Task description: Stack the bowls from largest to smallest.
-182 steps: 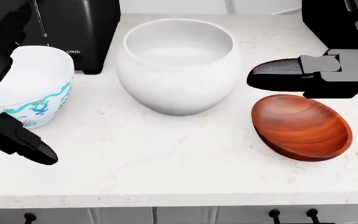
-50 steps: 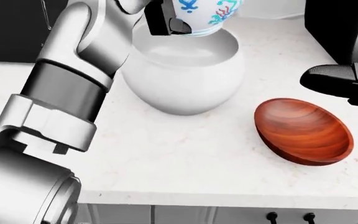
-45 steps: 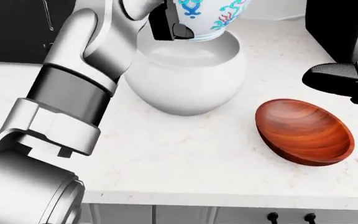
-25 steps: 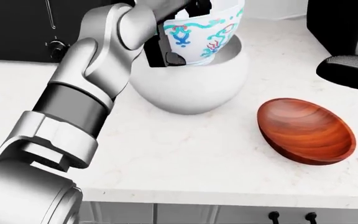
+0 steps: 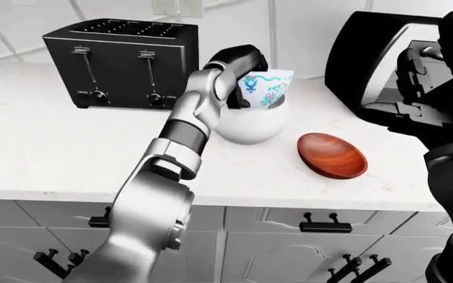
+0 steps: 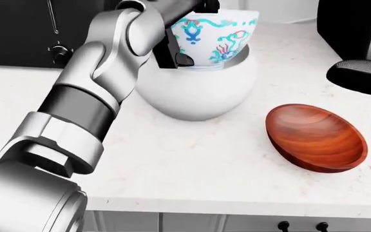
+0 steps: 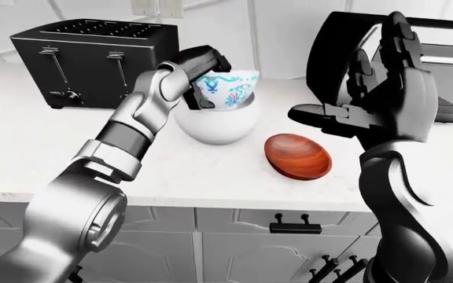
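Your left hand (image 6: 179,34) grips the patterned bowl (image 6: 214,36), which sits tilted in the mouth of the white bowl (image 6: 198,92). The wooden bowl (image 6: 315,137) lies on the counter (image 6: 185,164), right of the white bowl. Your right hand (image 7: 384,88) hovers above it, fingers spread.

Left arm stretched out, left hand (image 6: 176,34) closed, right hand (image 7: 384,97) raised, fingers spread

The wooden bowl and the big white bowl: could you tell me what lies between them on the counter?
Nothing: in the head view the counter between the wooden bowl and the white bowl is bare.
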Available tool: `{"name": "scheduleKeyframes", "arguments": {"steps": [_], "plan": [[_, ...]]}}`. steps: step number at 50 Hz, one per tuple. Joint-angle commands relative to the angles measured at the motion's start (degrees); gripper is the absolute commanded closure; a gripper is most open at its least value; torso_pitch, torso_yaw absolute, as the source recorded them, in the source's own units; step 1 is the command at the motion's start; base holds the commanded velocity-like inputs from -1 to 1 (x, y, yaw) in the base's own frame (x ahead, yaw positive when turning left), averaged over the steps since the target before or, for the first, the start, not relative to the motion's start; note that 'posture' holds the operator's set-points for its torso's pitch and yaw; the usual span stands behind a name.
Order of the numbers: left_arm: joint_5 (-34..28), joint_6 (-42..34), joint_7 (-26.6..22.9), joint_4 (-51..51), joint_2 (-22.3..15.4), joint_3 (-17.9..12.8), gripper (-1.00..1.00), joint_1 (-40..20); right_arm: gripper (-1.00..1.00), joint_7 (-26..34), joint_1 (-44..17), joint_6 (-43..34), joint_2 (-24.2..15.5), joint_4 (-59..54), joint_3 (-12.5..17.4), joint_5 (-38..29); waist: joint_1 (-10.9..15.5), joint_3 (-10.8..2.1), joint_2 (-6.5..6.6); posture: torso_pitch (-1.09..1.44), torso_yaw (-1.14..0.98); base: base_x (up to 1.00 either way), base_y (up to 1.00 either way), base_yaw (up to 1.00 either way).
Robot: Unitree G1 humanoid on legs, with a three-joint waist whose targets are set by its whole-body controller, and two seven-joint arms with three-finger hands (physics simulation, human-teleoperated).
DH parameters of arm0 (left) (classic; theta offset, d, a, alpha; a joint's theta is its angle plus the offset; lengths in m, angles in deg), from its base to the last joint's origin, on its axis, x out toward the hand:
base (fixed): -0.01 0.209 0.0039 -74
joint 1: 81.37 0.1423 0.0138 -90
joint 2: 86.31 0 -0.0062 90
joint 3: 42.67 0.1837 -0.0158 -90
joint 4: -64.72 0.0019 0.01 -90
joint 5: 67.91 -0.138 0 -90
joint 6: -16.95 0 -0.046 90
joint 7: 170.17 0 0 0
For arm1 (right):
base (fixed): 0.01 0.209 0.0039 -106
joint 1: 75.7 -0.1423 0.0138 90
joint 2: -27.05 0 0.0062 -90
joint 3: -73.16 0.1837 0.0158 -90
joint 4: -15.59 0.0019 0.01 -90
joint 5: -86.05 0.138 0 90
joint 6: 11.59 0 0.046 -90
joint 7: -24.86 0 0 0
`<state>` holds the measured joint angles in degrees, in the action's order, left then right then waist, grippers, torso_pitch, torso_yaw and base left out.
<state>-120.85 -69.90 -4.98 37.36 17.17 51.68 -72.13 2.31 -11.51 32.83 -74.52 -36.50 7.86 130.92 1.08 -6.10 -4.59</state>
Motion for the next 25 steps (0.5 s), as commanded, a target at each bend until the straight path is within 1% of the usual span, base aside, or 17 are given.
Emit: {"name": "scheduleKeyframes", "arguments": {"steps": [1, 2, 13, 14, 15, 17, 18, 19, 21, 24, 25], "plan": [[0.15, 0.85, 1.91, -2.51, -0.42, -0.49, 0.53, -2.66, -1.0, 0.21, -1.33, 1.65, -0.78, 0.89, 0.66, -0.29, 0.01, -1.29, -0.27, -0.2, 0.0, 0.0, 0.0, 0.0], [0.07, 0.95, 2.0, -2.4, -0.35, -0.43, 0.46, -2.58, -1.0, 0.19, -1.27, 1.64, -0.74, 0.96, 0.69, -0.25, 0.01, -1.29, -0.27, -0.2, 0.0, 0.0, 0.0, 0.0], [-1.75, 2.2, 4.78, -0.4, -0.56, -0.06, 0.31, -2.86, -1.0, 0.92, -0.63, 2.38, -0.29, 0.56, 0.65, -1.05, -0.05, -1.45, -0.28, -0.2, 0.0, 0.0, 0.0, 0.0], [-1.85, 2.22, 4.74, -0.51, -0.51, -0.06, 0.26, -2.74, -1.0, 0.9, -0.59, 2.35, -0.27, 0.61, 0.74, -1.01, -0.05, -1.46, -0.27, -0.2, 0.0, 0.0, 0.0, 0.0], [-2.07, 2.33, 4.75, -0.69, -0.51, 0.01, 0.16, -2.68, -1.0, 1.02, -0.48, 2.45, -0.23, 0.57, 0.77, -1.06, -0.05, -1.46, -0.26, -0.2, 0.0, 0.0, 0.0, 0.0], [-2.19, 2.29, 4.25, -1.16, -0.48, -0.04, 0.07, -2.62, -1.0, 1.02, -0.4, 2.5, -0.17, 0.53, 0.88, -1.04, -0.04, -1.45, -0.26, -0.2, 0.0, 0.0, 0.0, 0.0], [-2.21, 2.35, 3.99, -1.35, -0.43, -0.07, -0.04, -2.55, -1.0, 1.05, -0.43, 2.58, -0.17, 0.37, 0.89, -1.09, -0.04, -1.45, -0.27, -0.2, 0.0, 0.0, 0.0, 0.0], [-2.17, 2.4, 3.88, -1.41, -0.39, -0.15, -0.06, -2.5, -1.0, 1.08, -0.41, 2.65, -0.15, 0.33, 0.84, -1.15, -0.04, -1.44, -0.27, -0.2, 0.0, 0.0, 0.0, 0.0], [-2.22, 2.52, 3.61, -1.49, -0.38, -0.17, -0.22, -2.57, -1.0, 1.19, -0.27, 2.83, -0.03, 0.19, 0.8, -1.28, -0.05, -1.44, -0.27, -0.2, 0.0, 0.0, 0.0, 0.0], [-2.21, 2.36, 2.94, -2.19, -0.25, -0.22, -0.32, -2.47, -1.0, 1.03, -0.48, 2.65, -0.11, 0.19, 0.96, -1.08, -0.06, -1.46, -0.28, -0.2, 0.0, 0.0, 0.0, 0.0], [-2.08, 2.42, 2.74, -2.25, -0.23, -0.32, -0.39, -2.4, -1.0, 0.96, -0.53, 2.58, -0.17, 0.2, 1.01, -0.99, -0.05, -1.48, -0.28, -0.2, 0.0, 0.0, 0.0, 0.0]]}}
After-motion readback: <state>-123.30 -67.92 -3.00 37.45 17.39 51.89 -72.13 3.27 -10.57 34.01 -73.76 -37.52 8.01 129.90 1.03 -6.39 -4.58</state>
